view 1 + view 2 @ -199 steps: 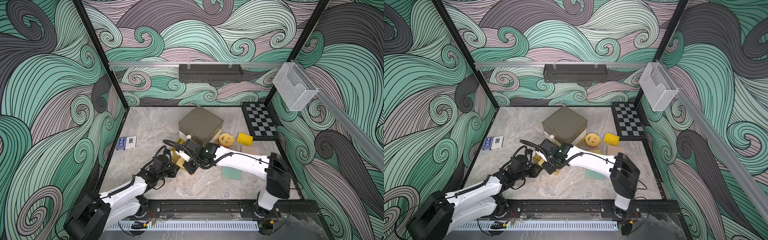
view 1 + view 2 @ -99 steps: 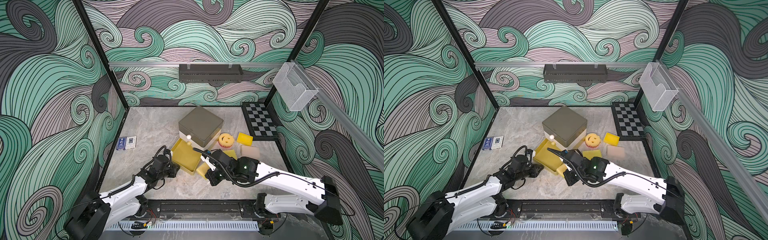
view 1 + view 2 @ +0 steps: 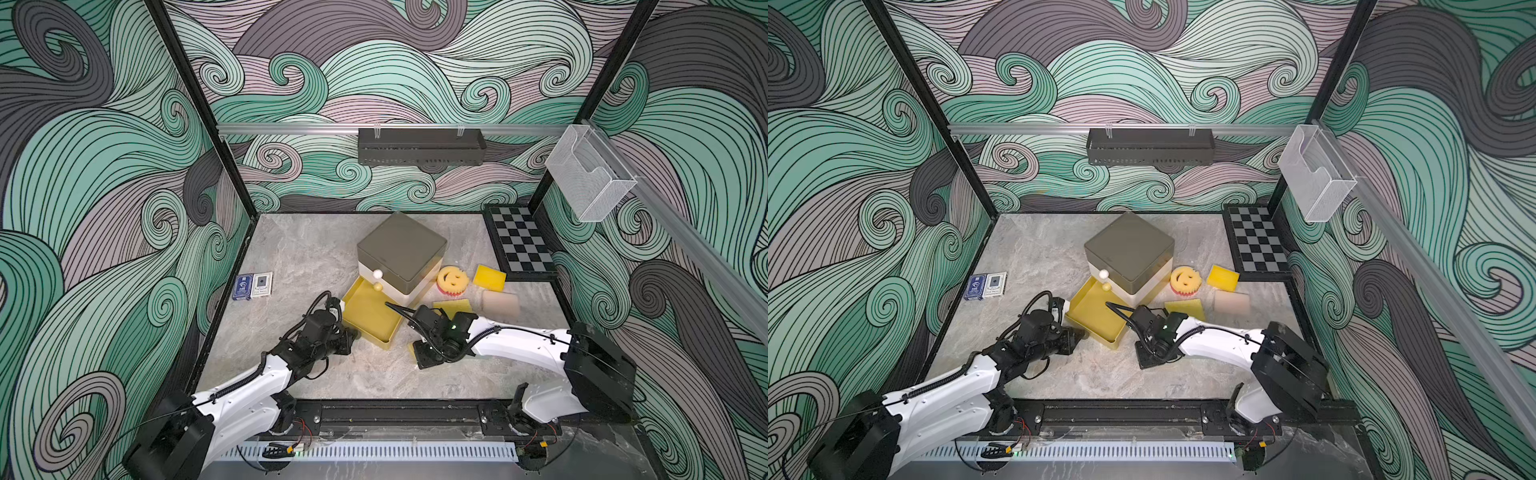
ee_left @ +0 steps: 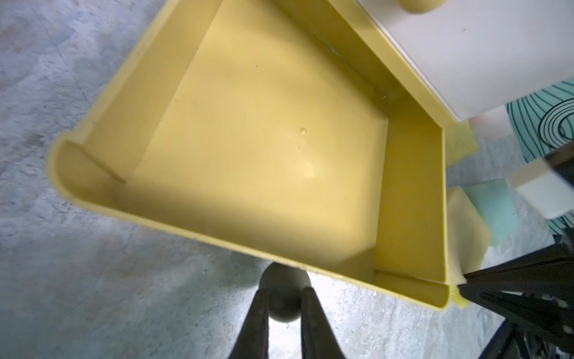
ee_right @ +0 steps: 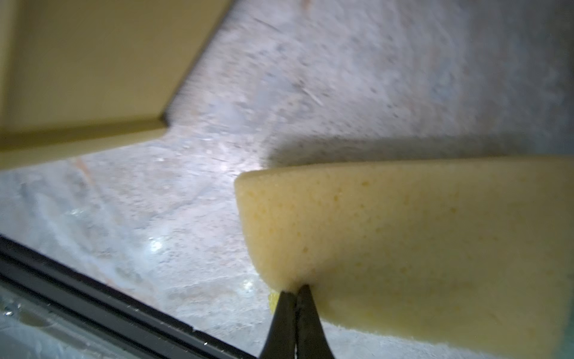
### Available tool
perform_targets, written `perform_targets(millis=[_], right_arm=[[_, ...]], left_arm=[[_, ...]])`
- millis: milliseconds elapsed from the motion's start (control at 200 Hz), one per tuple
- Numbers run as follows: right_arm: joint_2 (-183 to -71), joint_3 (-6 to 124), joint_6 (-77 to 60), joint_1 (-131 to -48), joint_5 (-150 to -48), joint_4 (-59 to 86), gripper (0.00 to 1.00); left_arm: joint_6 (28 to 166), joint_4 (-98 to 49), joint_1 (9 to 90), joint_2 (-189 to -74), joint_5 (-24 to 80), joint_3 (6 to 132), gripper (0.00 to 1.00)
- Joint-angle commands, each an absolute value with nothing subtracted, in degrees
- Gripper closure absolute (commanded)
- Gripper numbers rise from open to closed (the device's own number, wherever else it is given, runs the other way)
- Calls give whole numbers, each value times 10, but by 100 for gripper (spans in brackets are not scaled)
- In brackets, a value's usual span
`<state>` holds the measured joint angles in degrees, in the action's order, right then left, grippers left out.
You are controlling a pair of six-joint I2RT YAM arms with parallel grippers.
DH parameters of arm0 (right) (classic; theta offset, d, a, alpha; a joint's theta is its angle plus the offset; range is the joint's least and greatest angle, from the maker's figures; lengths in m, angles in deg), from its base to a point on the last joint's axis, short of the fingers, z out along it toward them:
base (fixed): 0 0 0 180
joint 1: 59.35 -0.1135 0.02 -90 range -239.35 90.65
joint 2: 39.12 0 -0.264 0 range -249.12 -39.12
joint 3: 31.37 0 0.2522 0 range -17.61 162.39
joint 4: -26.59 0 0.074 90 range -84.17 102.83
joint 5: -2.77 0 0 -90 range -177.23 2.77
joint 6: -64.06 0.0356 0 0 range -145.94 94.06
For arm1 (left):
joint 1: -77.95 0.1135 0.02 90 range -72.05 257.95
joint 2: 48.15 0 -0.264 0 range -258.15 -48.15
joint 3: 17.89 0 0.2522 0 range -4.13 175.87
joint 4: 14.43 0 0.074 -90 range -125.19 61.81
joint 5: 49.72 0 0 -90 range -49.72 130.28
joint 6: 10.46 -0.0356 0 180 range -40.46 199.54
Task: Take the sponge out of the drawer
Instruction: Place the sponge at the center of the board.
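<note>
The yellow drawer (image 3: 370,316) (image 3: 1096,311) stands pulled out of the small grey-topped cabinet (image 3: 401,245), and its floor (image 4: 264,140) is bare. My left gripper (image 4: 284,290) (image 3: 353,334) is shut on the drawer's round grey knob (image 4: 284,279). My right gripper (image 5: 296,290) (image 3: 417,351) is shut on the edge of the yellow sponge (image 5: 403,233). The sponge (image 4: 466,230) is outside the drawer, just off its near right corner and low over the table. In both top views the arm hides most of it.
To the right of the cabinet lie a smiley sponge (image 3: 452,280), a yellow sponge (image 3: 490,276), a beige one (image 3: 500,302) and a flat yellow one (image 3: 453,305). Two card decks (image 3: 253,286) lie at the left. A chessboard (image 3: 519,245) sits at the back right.
My right gripper has come out of the drawer with the sponge and moved to the drawer's near right corner. The left arm has stayed at the drawer front.
</note>
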<state>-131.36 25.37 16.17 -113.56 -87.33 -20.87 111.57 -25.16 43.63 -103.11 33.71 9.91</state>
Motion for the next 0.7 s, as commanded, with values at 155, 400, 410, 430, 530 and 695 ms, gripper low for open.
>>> perform_targets(millis=[155,400,410,430,530,695], right_arm=[[-1224,167,271,-1083,-830,-203,100],[-1165,156,268,-1015,-789,-240,100],[-1162,155,266,-1011,-788,-240,100],[-1155,152,264,-1004,-787,-241,100],[-1119,149,241,-972,-781,-250,60],[-1080,216,148,-936,-786,-268,15]], left_arm=[[1106,-229,432,-1051,326,121,82],[1107,-234,432,-1044,327,120,82],[1107,-234,432,-1043,327,120,82],[1107,-234,432,-1042,328,120,82],[1108,-234,432,-1042,329,119,82],[1104,-231,432,-1052,327,125,82]])
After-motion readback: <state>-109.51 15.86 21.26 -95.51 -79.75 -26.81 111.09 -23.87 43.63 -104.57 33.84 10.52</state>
